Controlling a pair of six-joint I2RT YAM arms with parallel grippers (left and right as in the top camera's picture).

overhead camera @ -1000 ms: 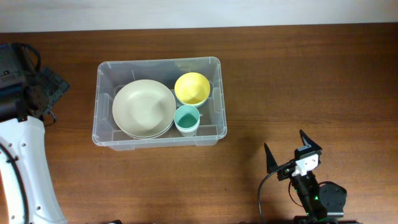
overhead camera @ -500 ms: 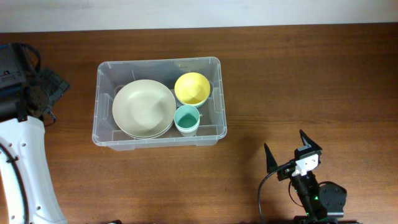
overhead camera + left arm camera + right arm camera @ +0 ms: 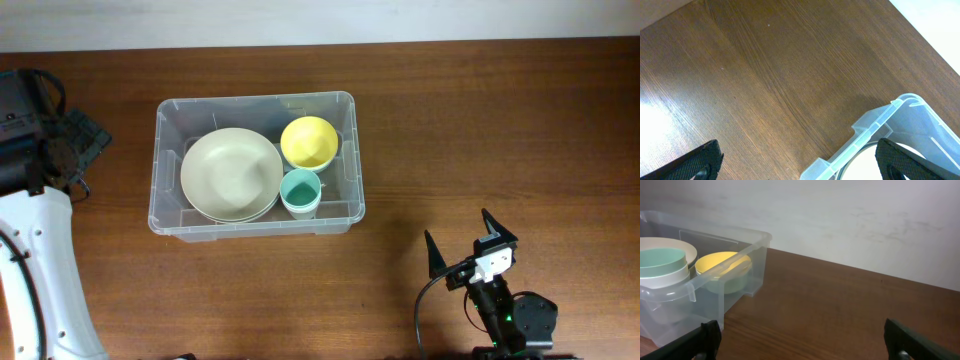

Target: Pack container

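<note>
Container (image 3: 255, 215) sits left of centre on the surface (image 3: 500, 120), cream bowl (image 3: 230, 172), yellow bowl (image 3: 308, 142) and teal cup (image 3: 300, 190) tucked inside, so left jaws and right jaws gape wide, empty, apparently finished.

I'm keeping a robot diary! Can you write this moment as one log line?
container: holds cream bowl, yellow bowl, teal cup | left gripper: open, empty | right gripper: open, empty, away from container

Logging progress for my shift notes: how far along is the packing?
Done: cream dish, yellow bowl and teal cup sit inside the container. In hand: nothing; left gripper and right gripper are open, empty. Left: no loose items show on the table.
</note>
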